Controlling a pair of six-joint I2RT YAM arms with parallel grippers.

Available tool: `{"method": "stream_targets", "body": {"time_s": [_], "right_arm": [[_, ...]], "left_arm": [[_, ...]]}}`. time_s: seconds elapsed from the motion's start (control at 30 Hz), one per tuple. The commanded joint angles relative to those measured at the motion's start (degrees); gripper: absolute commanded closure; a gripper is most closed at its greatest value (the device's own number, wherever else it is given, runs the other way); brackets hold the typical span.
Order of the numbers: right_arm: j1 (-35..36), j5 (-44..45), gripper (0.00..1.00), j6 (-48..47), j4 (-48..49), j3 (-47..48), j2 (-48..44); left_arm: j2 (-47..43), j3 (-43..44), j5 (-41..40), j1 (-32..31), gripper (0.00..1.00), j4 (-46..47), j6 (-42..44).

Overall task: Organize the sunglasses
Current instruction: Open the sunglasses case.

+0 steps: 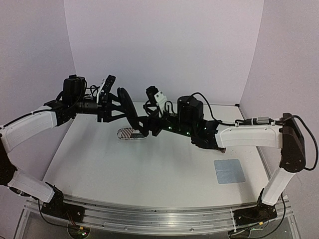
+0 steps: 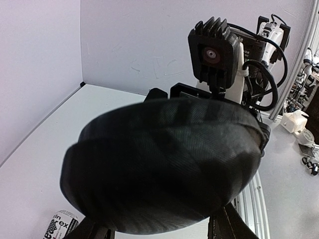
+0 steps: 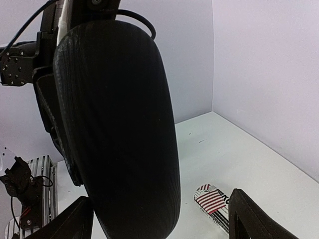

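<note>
No sunglasses show in any view. A black oval case (image 1: 128,107) hangs in the air above the back of the table, held on edge. My left gripper (image 1: 117,107) is shut on it; in the left wrist view the black case (image 2: 159,164) fills the space between the fingers (image 2: 234,226). My right gripper (image 1: 147,127) is open just right of the case. In the right wrist view the black case (image 3: 119,129) stands close to the left finger (image 3: 75,219), with a wide gap to the right finger (image 3: 249,214).
A striped red, black and white case (image 1: 130,134) lies closed on the table under the grippers, and it also shows in the right wrist view (image 3: 212,199). A pale blue cloth (image 1: 229,171) lies flat at the right. Walls close the back and sides.
</note>
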Motion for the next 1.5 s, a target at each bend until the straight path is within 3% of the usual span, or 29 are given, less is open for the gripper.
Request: {"method": "stream_targets", "body": {"time_s": [0.0, 0.23, 0.57, 0.93, 1.07, 1.23, 1.4, 1.47], "right_arm": [[-2.46, 9.72, 0.15, 1.25, -1.4, 0.71, -2.93], [-2.76, 11.83, 0.21, 1.92, -3.72, 2.25, -2.33], [-2.74, 24.29, 0.25, 2.56, -3.65, 1.44, -3.72], [-3.33, 21.91, 0.29, 0.73, -4.2, 6.54, 1.4], [-5.2, 18.79, 0.41, 3.34, -4.37, 6.05, 1.63], [-5.73, 14.58, 0.48, 3.72, -4.77, 6.81, 2.5], [-5.69, -1.93, 0.48, 1.62, -0.8, 4.24, 1.62], [-5.79, -7.01, 0.52, 1.54, 2.02, 2.36, 0.78]], "left_arm": [[-1.9, 3.64, 4.97, -0.45, 1.0, -3.54, 3.24], [-1.77, 3.95, 5.23, -0.47, 1.0, -3.35, 2.72], [-1.77, 4.0, 6.47, -0.55, 1.0, -6.06, 3.92], [-1.41, 2.68, 15.97, -0.56, 1.0, 2.32, -3.98], [-1.02, 2.94, 18.11, -0.55, 1.0, 2.25, -4.19], [-0.75, 3.28, 19.18, -0.55, 1.0, 2.38, -4.08], [-0.91, 3.02, 18.54, -0.55, 1.0, 2.63, -3.58], [-1.03, 2.76, 18.34, -0.52, 1.0, 2.65, -3.35]]}}
